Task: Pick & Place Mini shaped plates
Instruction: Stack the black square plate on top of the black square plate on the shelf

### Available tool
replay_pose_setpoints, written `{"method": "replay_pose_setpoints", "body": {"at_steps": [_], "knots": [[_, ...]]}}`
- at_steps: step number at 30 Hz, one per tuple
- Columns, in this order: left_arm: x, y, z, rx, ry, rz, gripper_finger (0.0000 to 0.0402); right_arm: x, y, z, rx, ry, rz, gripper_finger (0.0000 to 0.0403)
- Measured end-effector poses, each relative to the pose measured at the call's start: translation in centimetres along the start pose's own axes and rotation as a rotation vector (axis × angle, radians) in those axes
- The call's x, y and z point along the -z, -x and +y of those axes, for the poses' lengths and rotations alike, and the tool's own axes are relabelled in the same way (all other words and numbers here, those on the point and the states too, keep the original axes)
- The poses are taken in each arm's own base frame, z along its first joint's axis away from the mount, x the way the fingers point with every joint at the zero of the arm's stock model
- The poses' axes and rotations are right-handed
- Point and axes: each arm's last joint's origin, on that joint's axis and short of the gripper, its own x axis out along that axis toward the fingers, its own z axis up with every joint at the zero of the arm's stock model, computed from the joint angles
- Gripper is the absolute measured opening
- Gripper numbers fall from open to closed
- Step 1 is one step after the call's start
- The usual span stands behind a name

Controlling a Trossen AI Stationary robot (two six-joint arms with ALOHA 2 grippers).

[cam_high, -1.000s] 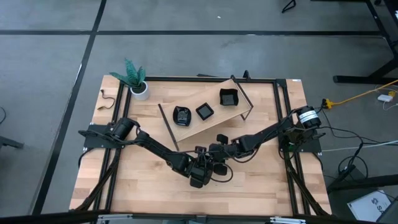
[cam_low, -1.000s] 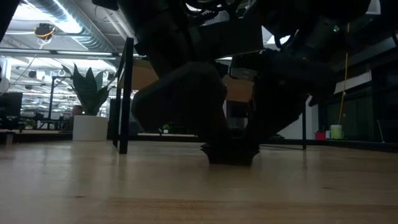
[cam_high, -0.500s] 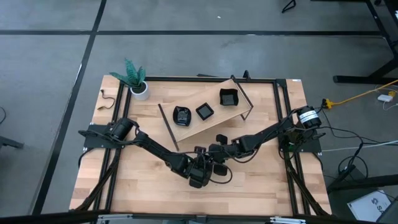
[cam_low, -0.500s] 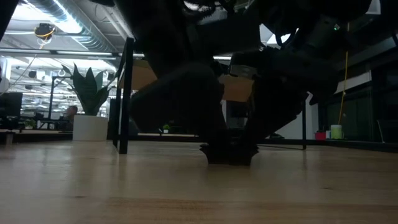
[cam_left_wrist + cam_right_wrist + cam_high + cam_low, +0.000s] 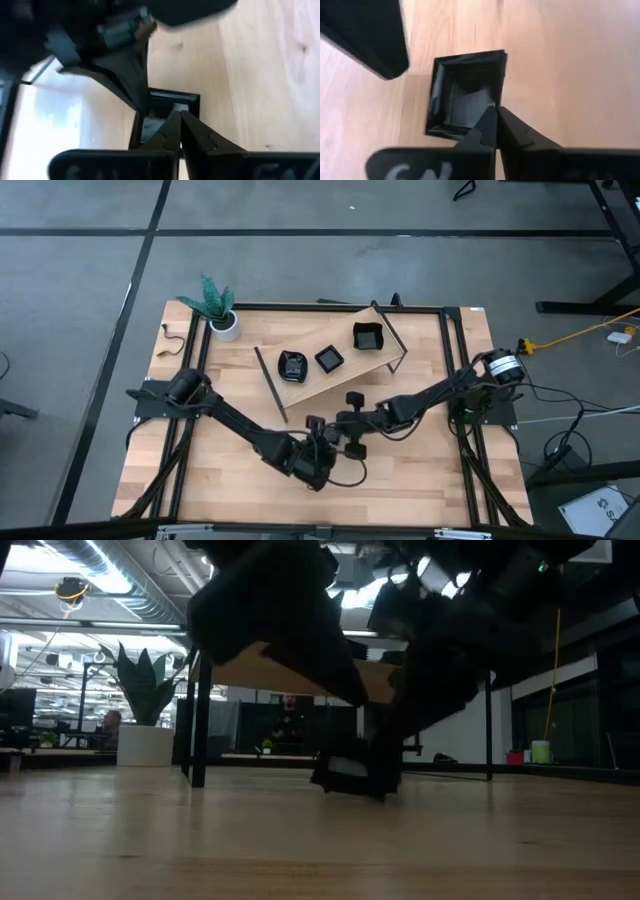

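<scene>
A square black mini plate (image 5: 465,95) sits low over the wood at the table's middle, tilted in the low view (image 5: 350,777). My right gripper (image 5: 495,111) is shut on its rim; in the high view it (image 5: 338,436) reaches in from the right. My left gripper (image 5: 178,116) is shut and points at the same plate (image 5: 172,100) from the near left (image 5: 322,448). In the right wrist view its dark tip (image 5: 385,55) stands apart from the plate, with bare wood between them. My right gripper pinches the plate's side wall (image 5: 496,100) near a corner, one finger inside the hollow and one outside. The fingers slant down from the table's right. The plate hangs tilted; I cannot tell whether its low edge (image 5: 380,794) still touches the table.
Behind the grippers a slanted wooden board (image 5: 345,380) in a dark frame carries three more black plates (image 5: 291,365) (image 5: 329,359) (image 5: 368,337). A white pot with a green plant (image 5: 224,323) stands at the far left corner. Bare wood lies to the near left and near right.
My right gripper has shut on the plate's rim. The plate lay flat on the table and is now tipped and raised a little. My left gripper has risen, still shut.
</scene>
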Motion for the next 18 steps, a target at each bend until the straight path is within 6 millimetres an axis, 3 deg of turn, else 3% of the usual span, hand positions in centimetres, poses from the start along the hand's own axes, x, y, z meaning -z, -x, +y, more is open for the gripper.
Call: {"method": "replay_pose_setpoints", "body": {"at_steps": [9,18], "knots": [[0.6,1.2,-0.4,-0.08,-0.018,0.022,0.0003,0.0,1.6,2.1,0.098,0.318,-0.051,0.0002],[1.1,2.5,-1.3,-0.131,-0.039,0.015,0.0003,0.2,1.9,2.8,0.134,0.371,-0.061,0.0002]]}}
